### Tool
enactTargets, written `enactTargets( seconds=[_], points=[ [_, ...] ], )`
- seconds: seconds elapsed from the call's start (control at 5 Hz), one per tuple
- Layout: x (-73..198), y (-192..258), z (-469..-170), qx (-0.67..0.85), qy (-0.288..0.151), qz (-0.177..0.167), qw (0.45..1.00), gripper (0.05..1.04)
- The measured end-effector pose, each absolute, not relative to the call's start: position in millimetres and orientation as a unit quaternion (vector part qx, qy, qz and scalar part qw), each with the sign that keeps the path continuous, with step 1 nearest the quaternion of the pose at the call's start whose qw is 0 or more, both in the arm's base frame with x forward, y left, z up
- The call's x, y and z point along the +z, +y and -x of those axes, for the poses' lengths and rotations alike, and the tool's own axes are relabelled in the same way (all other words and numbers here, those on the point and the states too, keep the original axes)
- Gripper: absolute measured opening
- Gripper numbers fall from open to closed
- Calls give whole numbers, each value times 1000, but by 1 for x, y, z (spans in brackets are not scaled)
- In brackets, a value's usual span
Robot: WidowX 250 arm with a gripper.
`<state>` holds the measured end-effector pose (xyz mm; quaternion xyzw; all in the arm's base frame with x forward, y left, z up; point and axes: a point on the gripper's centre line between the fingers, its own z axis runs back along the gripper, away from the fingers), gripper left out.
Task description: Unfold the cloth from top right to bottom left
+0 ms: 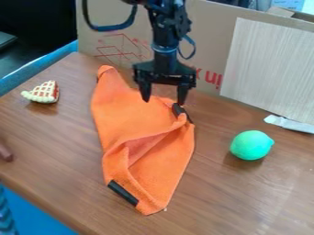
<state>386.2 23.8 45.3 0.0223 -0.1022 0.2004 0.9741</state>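
The orange cloth lies partly folded in the middle of the brown worktop, stretching from a narrow corner at the upper left to a blunt one near the front. Folds gather across its lower half, with one black strip at the lower left edge and another at the right edge. The black hand hangs over the cloth's upper part, its two fingers wide apart and pointing down, one near the right-hand strip; whether they touch the fabric, one cannot tell. A green lemon-shaped toy sits to the right, a toy pie slice to the left, and cardboard stands behind.
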Motion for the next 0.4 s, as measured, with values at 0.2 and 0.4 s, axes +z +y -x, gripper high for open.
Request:
enactTargets(
  seconds=[0.2,0.4],
  points=[
    [45,18,-393,210,-105,-11,972,1000],
    [33,16,-398,226,-92,-5,970,1000]
  ],
)
